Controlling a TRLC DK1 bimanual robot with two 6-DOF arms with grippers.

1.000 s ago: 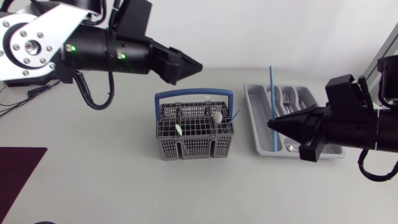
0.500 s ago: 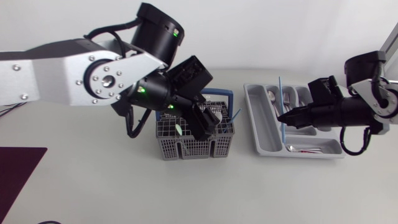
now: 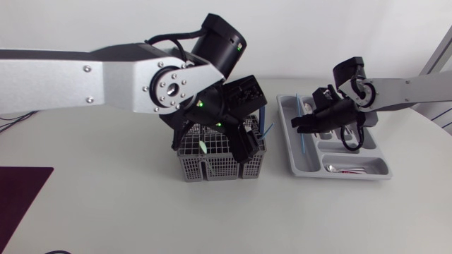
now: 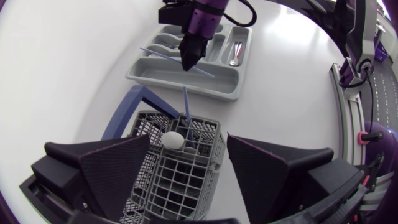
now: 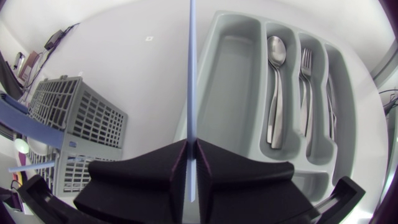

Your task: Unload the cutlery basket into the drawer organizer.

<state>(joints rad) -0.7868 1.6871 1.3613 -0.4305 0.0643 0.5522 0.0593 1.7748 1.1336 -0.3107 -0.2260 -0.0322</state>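
The grey cutlery basket (image 3: pixel 212 166) with a blue handle stands mid-table. My left gripper (image 3: pixel 245 147) hangs open just above its right end. Between the fingers (image 4: pixel 118 168), below them, show a white spoon (image 4: pixel 173 140) and a thin blue stick (image 4: pixel 185 102) standing in the basket (image 4: pixel 177 180). The grey drawer organizer (image 3: pixel 381 171) lies to the right. My right gripper (image 3: pixel 299 128) is over its long left compartment (image 5: pixel 227 81), shut on another thin blue stick (image 5: pixel 191 74) that points along that compartment. This held stick (image 4: pixel 161 55) also shows in the left wrist view.
The organizer's narrower compartments hold a metal spoon (image 5: pixel 275 87) and a fork (image 5: pixel 306 81). More cutlery lies in its front cross compartment (image 3: pixel 346 168). A green-tipped piece (image 3: pixel 201 147) stands in the basket. A dark mat (image 3: pixel 21 187) lies at the table's left front.
My left arm swung from the back left down over the basket. My right gripper lowered the blue stick toward the organizer's long left compartment.
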